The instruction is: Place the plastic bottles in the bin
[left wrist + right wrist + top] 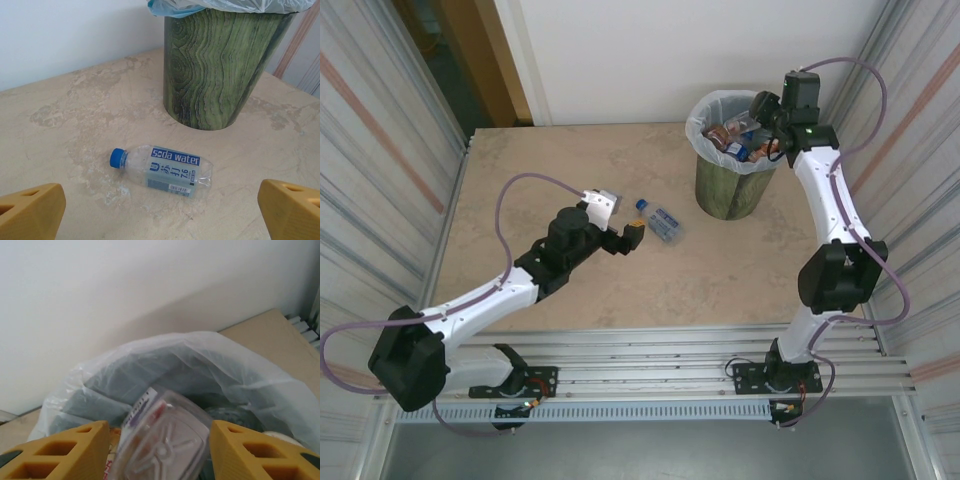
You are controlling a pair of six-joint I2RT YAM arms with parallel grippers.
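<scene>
Clear plastic, ribbed and slightly crumpled, forms the soda-water bottle [160,172], which lies on its side near the middle of the tabletop [570,160], left of the bin [725,190] and apart from it. Its blue screw cap points toward the far left corner. The label has a blue band reading "soda water" in white. Beneath it are large blue characters, finer print and a barcode, all too small to read. The tabletop is a beige, stone-patterned slab with cloudy mottling.

The bin, a round drum printed with dark-green wood grain, stands toward the far right corner. A wrinkled, translucent white bag [210,365] is folded over its rim. Inside, heaped bottles [728,140] with red and blue labels reach nearly to the rim; their writing is illegible.

The left gripper [160,207] hovers to the left of the soda-water bottle. Its yellow, hollow-celled fingers [30,210] are spread wide with nothing between them. The right gripper [159,427] hangs over the bin's mouth. Between its yellow fingers [250,450] sits a clear bottle [165,445], with its moulded base toward the wrist camera. Both sides of the bottle meet the fingers, so the jaws are closed on it at a middling width. A strip of its label shows purple and red print, unreadable.
</scene>
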